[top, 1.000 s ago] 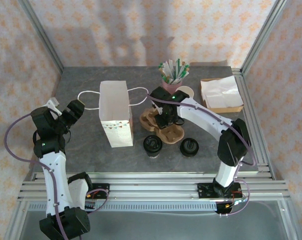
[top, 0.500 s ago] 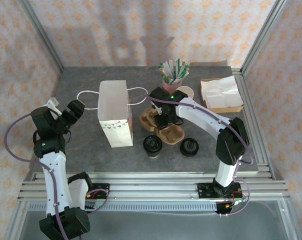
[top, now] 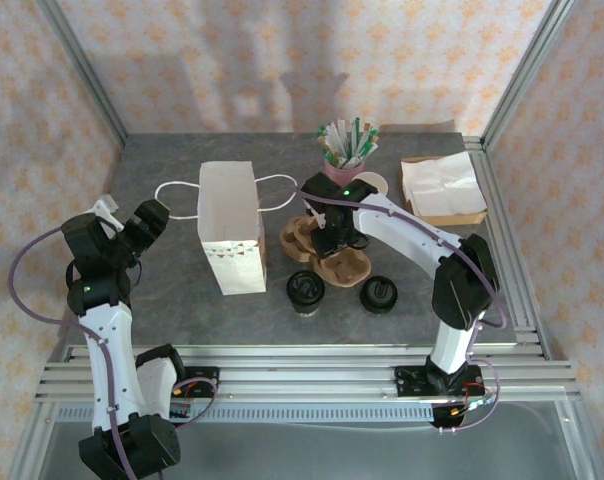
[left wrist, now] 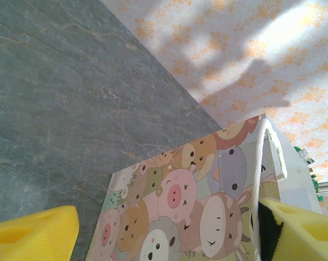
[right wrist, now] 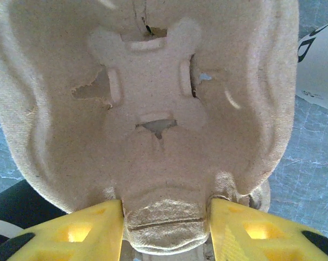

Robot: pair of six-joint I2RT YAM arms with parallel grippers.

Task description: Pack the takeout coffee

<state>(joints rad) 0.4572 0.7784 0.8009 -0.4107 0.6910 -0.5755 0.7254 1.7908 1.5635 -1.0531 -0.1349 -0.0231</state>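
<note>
Left gripper (top: 145, 222) is held wide and empty near the bench's (top: 172, 290) left edge, left of the white paper bag (top: 230, 235) printed with cartoon animals. The takeout coffee (top: 305, 289), a pale paper cup under a round black lid, is stood upright just right of the bag. Right gripper (top: 327, 238) is closed narrowly on the brown pulp cup carrier (top: 347, 265); the coffee lies just nearward, so this arm is judged nearer. No legible writing is found.

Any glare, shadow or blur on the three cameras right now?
Top external: soft shadows on the patterned wall, grey stone table evenly lit. Left wrist: washed-out sun patch on the wall; cartoon-printed paper bag sharp. Right wrist: brown moulded-pulp cup carrier close, sharp, no glare.
</note>
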